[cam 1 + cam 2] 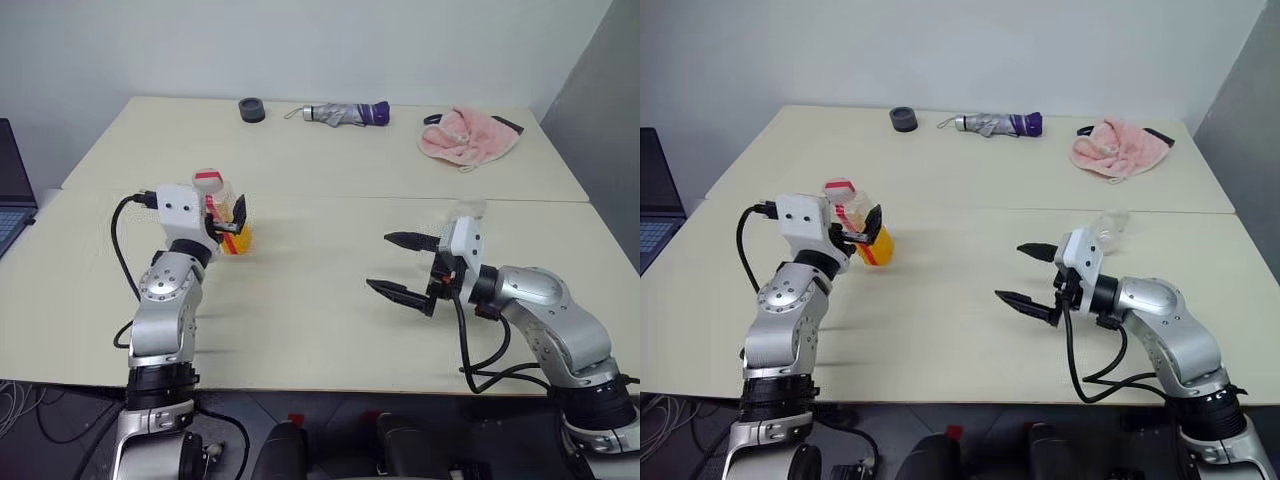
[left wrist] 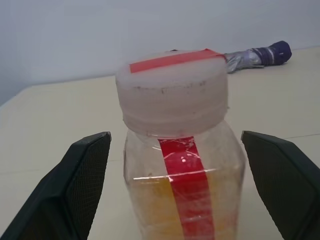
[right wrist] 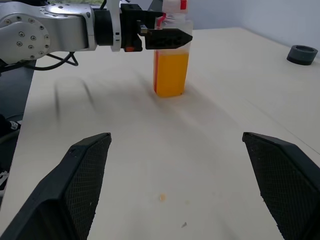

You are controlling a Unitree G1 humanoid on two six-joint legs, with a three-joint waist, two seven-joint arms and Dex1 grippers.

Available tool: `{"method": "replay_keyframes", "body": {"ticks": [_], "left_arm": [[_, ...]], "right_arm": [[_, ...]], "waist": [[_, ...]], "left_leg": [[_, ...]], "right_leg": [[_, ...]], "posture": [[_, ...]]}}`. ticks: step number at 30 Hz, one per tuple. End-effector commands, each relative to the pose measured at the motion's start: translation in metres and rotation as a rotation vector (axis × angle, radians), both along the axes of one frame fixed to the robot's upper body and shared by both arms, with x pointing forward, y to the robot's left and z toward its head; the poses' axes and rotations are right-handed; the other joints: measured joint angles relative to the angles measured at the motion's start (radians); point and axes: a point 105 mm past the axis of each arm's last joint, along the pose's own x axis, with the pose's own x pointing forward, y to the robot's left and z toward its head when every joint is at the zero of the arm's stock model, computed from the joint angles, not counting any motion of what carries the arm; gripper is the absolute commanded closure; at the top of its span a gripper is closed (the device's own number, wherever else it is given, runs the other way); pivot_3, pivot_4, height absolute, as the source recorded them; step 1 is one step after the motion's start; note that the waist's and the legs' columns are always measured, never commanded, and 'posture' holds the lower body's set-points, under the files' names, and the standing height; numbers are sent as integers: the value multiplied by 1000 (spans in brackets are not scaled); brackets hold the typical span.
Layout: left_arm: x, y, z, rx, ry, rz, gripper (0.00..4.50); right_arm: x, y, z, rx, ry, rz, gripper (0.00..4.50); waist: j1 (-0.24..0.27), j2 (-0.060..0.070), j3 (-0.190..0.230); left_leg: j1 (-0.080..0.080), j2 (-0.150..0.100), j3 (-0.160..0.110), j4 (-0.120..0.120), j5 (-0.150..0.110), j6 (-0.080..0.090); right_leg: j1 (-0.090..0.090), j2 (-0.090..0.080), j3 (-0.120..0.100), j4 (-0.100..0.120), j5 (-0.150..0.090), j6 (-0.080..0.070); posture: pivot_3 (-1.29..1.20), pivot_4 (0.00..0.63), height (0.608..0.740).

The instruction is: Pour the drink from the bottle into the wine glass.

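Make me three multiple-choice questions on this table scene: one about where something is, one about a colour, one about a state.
1. Where is the bottle?
A. between the left gripper's open fingers
B. beside the towel
C. lying flat at the table's near edge

2. What colour is the drink?
A. green
B. orange
C. clear

3. How is the right gripper?
A. shut on the glass
B. shut on nothing
C. open, holding nothing

Answers: 1 A, the left wrist view shows a finger on each side of it, both apart from it. 2 B, the liquid shows orange. 3 C, its fingers stand spread over bare table.
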Motion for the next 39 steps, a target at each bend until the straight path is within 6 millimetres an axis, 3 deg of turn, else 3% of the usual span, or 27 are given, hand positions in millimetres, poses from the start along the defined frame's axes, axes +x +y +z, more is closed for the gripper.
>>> {"method": "replay_keyframes", "body": {"ticks": [1, 18, 21, 26, 28, 39], "left_arm": [[5, -4, 12, 38, -28, -9, 34], [10, -4, 16, 29, -29, 5, 34], [9, -5, 16, 26, -28, 1, 618], [9, -5, 18, 26, -35, -3, 2238], [8, -6, 18, 28, -37, -6, 2649], [1, -19, 20, 15, -47, -125, 2690]], "right_arm": [[-1, 3, 11, 9, -43, 14, 0], [1, 4, 10, 5, -44, 9, 0], [1, 4, 11, 6, -46, 10, 0], [0, 4, 11, 9, -46, 10, 0], [0, 4, 11, 10, -46, 10, 0], [0, 3, 12, 15, -71, -38, 0]], "waist": [[0, 0, 0], [0, 0, 0], [0, 0, 0], [0, 0, 0], [0, 0, 0], [0, 0, 0]], "left_leg": [[0, 0, 0, 0, 0, 0], [-1, 0, -1, 0, 0, 0], [0, 0, -1, 0, 0, 0], [-1, 0, -1, 0, 0, 0], [0, 0, -1, 0, 0, 0], [-1, 0, -1, 0, 0, 0]], "right_leg": [[0, 0, 0, 0, 0, 0], [0, 0, 0, 0, 0, 0], [0, 0, -1, 0, 0, 0], [0, -1, -1, 0, 0, 0], [0, 0, -1, 0, 0, 0], [0, -1, -1, 0, 0, 0]], "posture": [[0, 150, 740], [0, 150, 740], [0, 150, 740], [0, 150, 740], [0, 150, 740], [0, 150, 740]]}}
